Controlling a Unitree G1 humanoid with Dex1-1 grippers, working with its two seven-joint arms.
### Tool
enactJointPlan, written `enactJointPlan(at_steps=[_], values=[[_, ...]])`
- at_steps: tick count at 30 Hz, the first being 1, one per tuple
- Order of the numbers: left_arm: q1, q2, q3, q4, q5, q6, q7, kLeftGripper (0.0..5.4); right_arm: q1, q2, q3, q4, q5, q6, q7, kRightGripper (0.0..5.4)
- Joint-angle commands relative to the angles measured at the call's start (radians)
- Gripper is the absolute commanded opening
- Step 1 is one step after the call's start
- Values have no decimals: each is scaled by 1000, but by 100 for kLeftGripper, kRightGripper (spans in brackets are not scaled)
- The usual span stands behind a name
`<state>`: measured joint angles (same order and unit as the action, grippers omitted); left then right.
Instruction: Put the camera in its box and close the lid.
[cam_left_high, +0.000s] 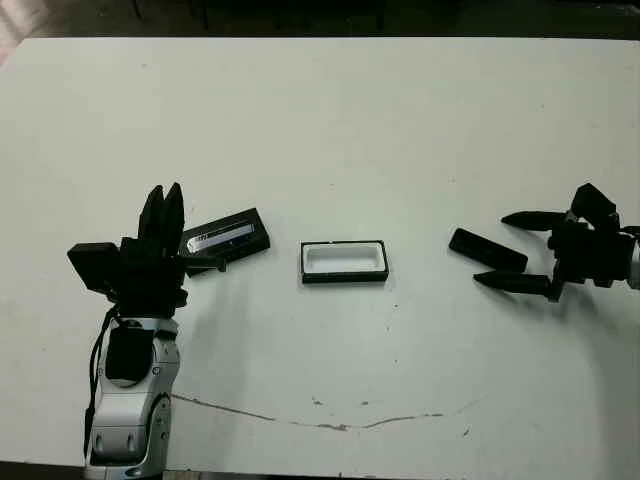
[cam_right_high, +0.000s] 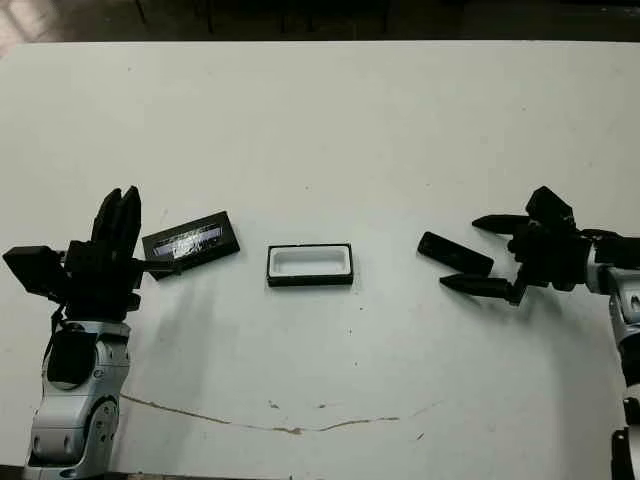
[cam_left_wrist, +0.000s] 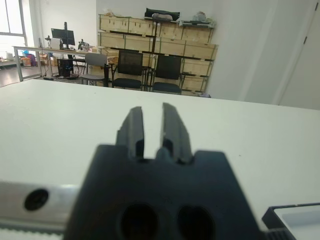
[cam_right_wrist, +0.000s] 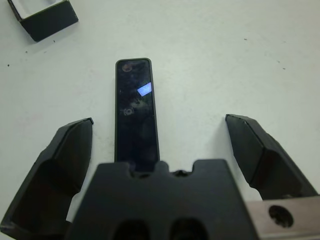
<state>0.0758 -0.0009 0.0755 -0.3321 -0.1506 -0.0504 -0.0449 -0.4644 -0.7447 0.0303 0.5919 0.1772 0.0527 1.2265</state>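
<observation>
While box sits empty mid-counter w/ lid to its left, camera lies between wide-spread right end effector fingers; left end effector narrow, holding nothing.

White table, crates, chairs

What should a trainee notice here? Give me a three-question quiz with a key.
1. True or false: the camera already lies inside the box.
2. Which gripper has its fingers spread wide: A) left gripper B) right gripper?
3. Fill in: the lid lies flat on the table on the box's ____ side.

Key: 1 false; it lies on the table between the right gripper's fingers. 2 B. 3 left.
</observation>
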Motion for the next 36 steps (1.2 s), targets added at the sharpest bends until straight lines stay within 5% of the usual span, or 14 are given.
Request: enactJointPlan(at_steps=[1, 9, 12, 21, 30, 36], values=[[14, 10, 5, 18, 2, 10, -4, 0, 73, 2, 8, -8, -30, -5, -35, 505], [20, 6, 8, 8, -8, 21, 1, 0, 140, 11, 4, -75, -41, -8, -124, 328], [20, 7, 7, 9, -6, 18, 0, 0, 159, 8, 8, -91, -48, -43, -137, 327], [11, 12, 5, 16, 4, 7, -3, 0, 156, -107, 72, -336, -72, 138, -80, 327], [9, 8, 5, 17, 13, 4, 5, 0, 109, -174, 133, -400, -149, 169, -56, 327], [9, 9, 7, 14, 14, 7, 3, 0, 128, -127, 104, -366, -82, 184, -51, 327]])
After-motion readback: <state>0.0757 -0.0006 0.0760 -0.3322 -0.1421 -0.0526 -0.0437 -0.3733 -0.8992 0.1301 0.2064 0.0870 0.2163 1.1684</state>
